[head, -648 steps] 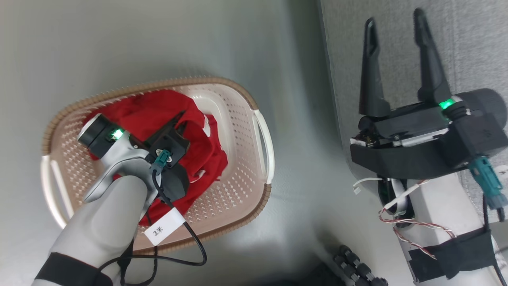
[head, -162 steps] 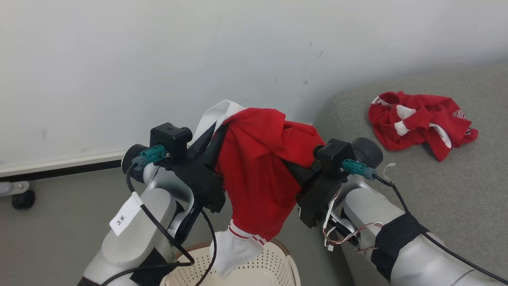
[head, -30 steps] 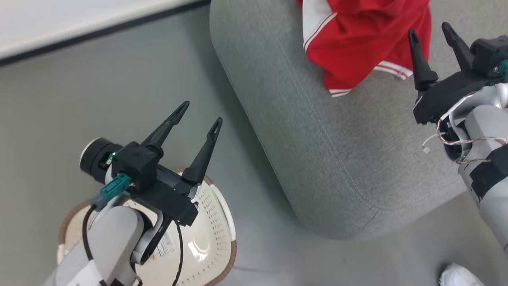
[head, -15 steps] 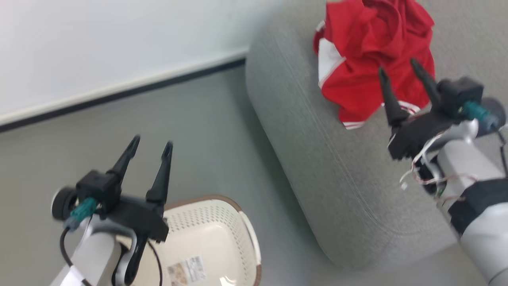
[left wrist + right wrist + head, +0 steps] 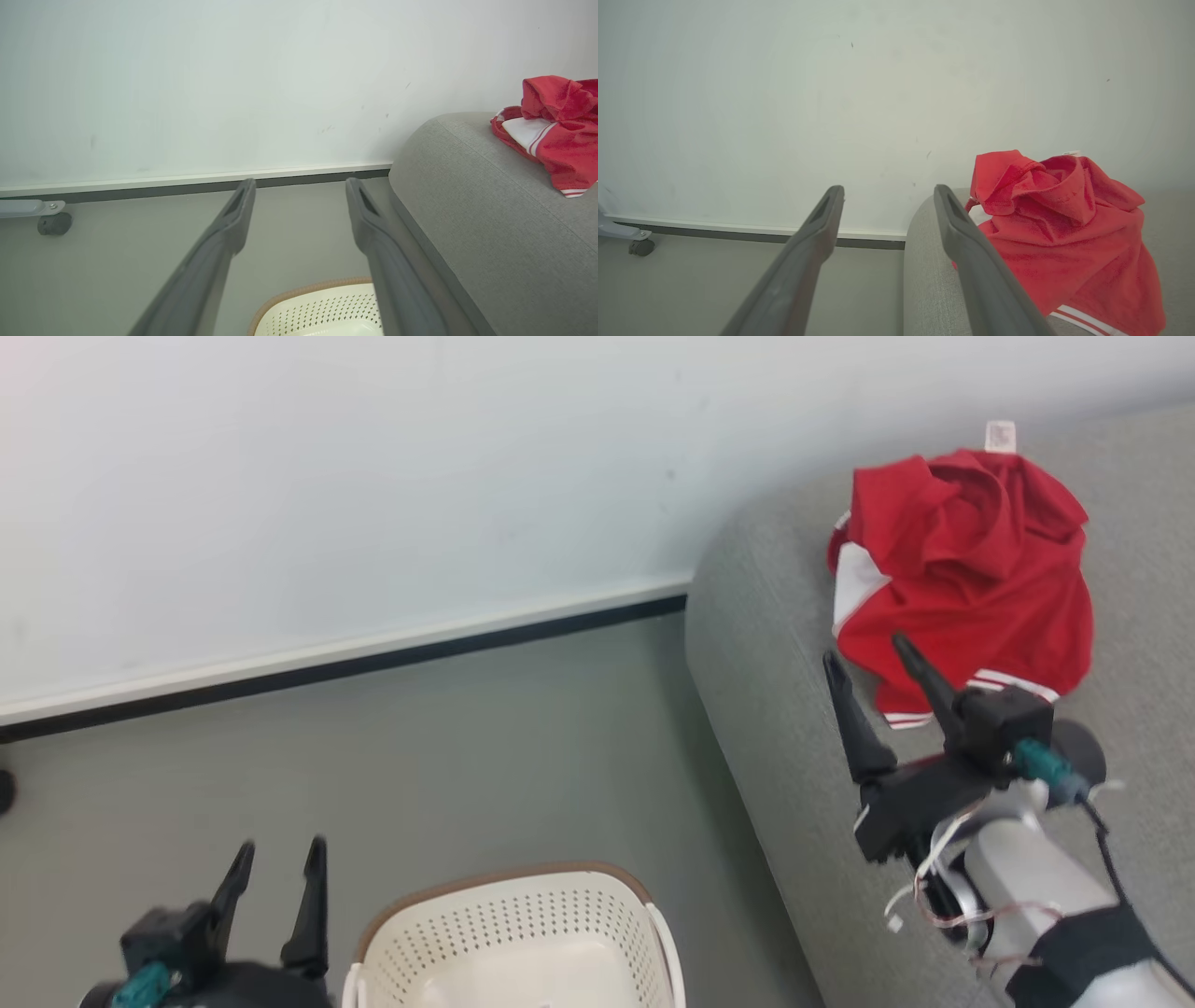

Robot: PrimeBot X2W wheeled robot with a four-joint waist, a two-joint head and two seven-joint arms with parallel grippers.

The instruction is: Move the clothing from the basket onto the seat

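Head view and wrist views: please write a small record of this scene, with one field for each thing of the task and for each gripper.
clothing: red heap with white trim, lying on the seat
basket: on the floor, no red fabric in its visible part
seat: grey sofa, right of the basket
left gripper: open, empty, beside the basket
right gripper: open, empty, by the seat, near the clothing

Right gripper (image 5: 864,650), right of frame: two long, tapering black fingers on an angular black housing. A right teal connector (image 5: 1038,765) sits at the wrist. The forearm (image 5: 1022,873) is pale grey, wrapped by a black band (image 5: 1074,959); thin white and red-white twisted wires (image 5: 924,882) hang loose beside it. Left gripper (image 5: 282,846), lower left: matching black fingers, left teal connector (image 5: 142,982)
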